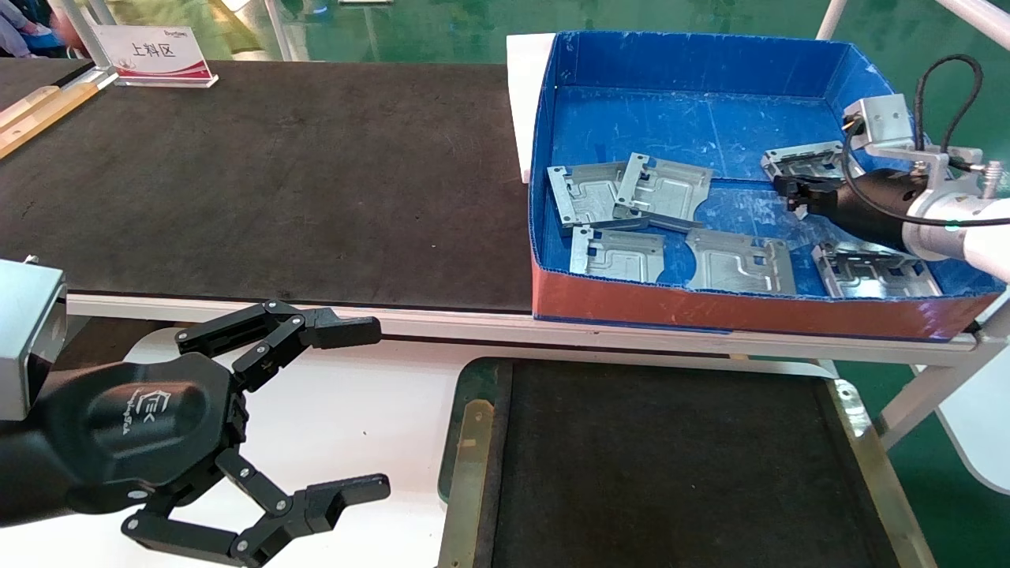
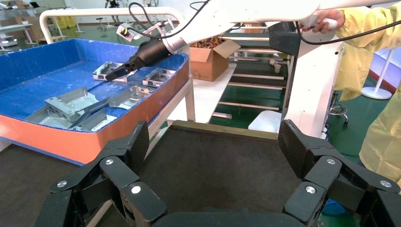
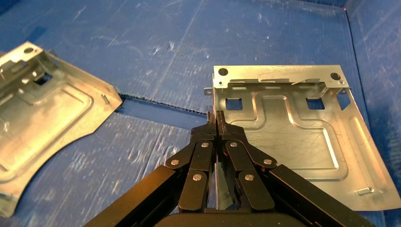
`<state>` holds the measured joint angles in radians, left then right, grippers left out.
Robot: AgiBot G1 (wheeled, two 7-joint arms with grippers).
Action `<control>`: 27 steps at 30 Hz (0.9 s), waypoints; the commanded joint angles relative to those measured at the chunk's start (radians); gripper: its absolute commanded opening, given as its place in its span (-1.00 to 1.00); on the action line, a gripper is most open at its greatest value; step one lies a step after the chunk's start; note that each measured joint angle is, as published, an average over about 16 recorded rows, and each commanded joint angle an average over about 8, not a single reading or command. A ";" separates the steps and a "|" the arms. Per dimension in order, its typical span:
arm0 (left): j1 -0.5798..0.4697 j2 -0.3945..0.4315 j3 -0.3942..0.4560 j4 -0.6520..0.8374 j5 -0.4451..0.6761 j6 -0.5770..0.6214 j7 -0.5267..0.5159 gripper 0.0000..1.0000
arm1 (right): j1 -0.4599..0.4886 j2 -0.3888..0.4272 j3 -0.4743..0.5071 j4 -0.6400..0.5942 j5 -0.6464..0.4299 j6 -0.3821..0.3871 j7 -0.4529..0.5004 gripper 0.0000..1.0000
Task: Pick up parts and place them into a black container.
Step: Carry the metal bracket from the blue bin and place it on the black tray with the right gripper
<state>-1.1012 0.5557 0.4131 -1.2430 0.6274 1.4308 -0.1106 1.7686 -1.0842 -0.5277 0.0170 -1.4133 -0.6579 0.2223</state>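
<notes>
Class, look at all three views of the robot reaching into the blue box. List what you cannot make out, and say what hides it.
1. Head view: the right gripper covers part of the metal plate below it.
2. Right wrist view: whether that shut gripper pinches the plate's edge; its own linkage hides the contact.
3. Head view: the black container is cut off by the bottom edge.
4. Left wrist view: the open left gripper blocks the container's near part.

We see our left gripper (image 1: 359, 414) built of matte black linkage fingers with silver rivets and a white logo on its hub. Our right gripper (image 3: 216, 118) continues into a white arm carrying black cable.
</notes>
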 commanded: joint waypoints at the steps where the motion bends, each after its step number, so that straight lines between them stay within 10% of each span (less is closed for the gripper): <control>1: 0.000 0.000 0.000 0.000 0.000 0.000 0.000 1.00 | -0.002 0.001 -0.002 0.005 -0.002 0.001 -0.006 -1.00; 12: 0.000 0.000 0.000 0.000 0.000 0.000 0.000 1.00 | 0.002 0.067 0.003 0.119 0.007 -0.145 -0.167 -1.00; 27: 0.000 0.000 0.000 0.000 0.000 0.000 0.000 1.00 | -0.052 0.278 0.055 0.402 0.136 -0.638 -0.250 -1.00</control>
<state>-1.1013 0.5557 0.4131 -1.2430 0.6274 1.4307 -0.1106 1.7046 -0.8082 -0.4731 0.4390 -1.2730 -1.2802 -0.0100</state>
